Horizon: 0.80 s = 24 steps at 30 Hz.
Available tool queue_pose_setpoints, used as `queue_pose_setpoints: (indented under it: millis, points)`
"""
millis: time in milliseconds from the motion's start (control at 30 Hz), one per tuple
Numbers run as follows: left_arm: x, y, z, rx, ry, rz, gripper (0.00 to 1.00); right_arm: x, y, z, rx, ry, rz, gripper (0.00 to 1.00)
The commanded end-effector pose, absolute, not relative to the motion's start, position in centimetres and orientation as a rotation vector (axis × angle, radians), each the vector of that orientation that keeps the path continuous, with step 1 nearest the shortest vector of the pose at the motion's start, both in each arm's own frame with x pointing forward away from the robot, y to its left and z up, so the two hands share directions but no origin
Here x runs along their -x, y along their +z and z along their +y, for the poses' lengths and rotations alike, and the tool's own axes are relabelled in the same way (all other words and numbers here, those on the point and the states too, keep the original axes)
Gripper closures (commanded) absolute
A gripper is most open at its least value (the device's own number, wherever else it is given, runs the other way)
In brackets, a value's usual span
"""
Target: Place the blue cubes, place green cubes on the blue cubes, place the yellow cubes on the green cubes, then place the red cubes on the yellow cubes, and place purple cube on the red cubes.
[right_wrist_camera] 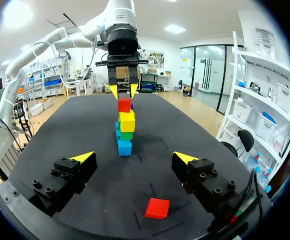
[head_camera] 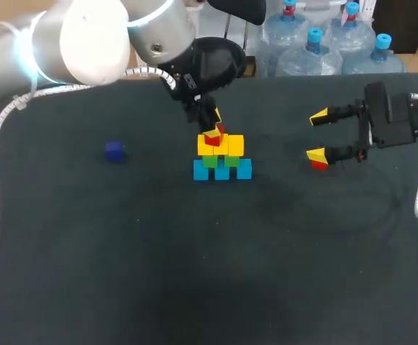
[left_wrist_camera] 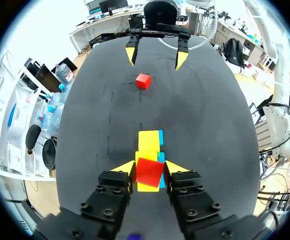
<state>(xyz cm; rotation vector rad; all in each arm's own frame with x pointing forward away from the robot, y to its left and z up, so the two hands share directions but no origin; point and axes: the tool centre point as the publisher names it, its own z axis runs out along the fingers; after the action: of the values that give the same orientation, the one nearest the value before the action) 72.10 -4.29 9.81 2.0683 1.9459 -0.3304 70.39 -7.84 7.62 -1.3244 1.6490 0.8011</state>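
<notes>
The stack stands mid-table: light blue cubes [head_camera: 222, 170] at the bottom, green cubes [head_camera: 219, 160] on them, yellow cubes [head_camera: 223, 146] on top. My left gripper [head_camera: 212, 129] hangs over the stack, shut on a slightly tilted red cube [left_wrist_camera: 149, 171] just above the yellow cubes [left_wrist_camera: 148, 141]. In the right wrist view that red cube [right_wrist_camera: 124, 104] sits at the left gripper's [right_wrist_camera: 124, 91] tips. My right gripper [head_camera: 322, 136] stands open to the right of the stack. A second red cube [head_camera: 319, 164] lies on the table by its near fingertip. The dark purple cube [head_camera: 114, 151] lies alone at the left.
The black table [head_camera: 194, 273] has open room in front of the stack and between the stack and the purple cube. In the right wrist view the loose red cube [right_wrist_camera: 157, 208] lies just under my right gripper [right_wrist_camera: 135, 158], well short of the stack [right_wrist_camera: 126, 131].
</notes>
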Motion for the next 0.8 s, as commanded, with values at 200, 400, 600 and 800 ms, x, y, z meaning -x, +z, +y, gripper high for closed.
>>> queue_pose_setpoints:
  millis: [200, 400, 600, 800]
  points:
    - [-72.56, 9.76, -4.33, -2.075, -0.331, 1.952, 0.67, -70.42, 7.54, -7.80, 1.324, 0.801, 1.647, 0.00]
    - [-72.55, 9.76, -4.22, -2.075, -0.329, 1.956, 0.67, -70.42, 7.54, -7.80, 1.324, 0.801, 1.647, 0.00]
    - [-72.57, 9.79, -4.04, -2.072, -0.327, 1.960, 0.61, -70.42, 7.54, -7.80, 1.324, 0.801, 1.647, 0.00]
    - [-72.49, 10.07, -3.97, -2.075, -0.324, 1.956, 0.00, -70.42, 7.54, -7.80, 1.324, 0.801, 1.647, 0.00]
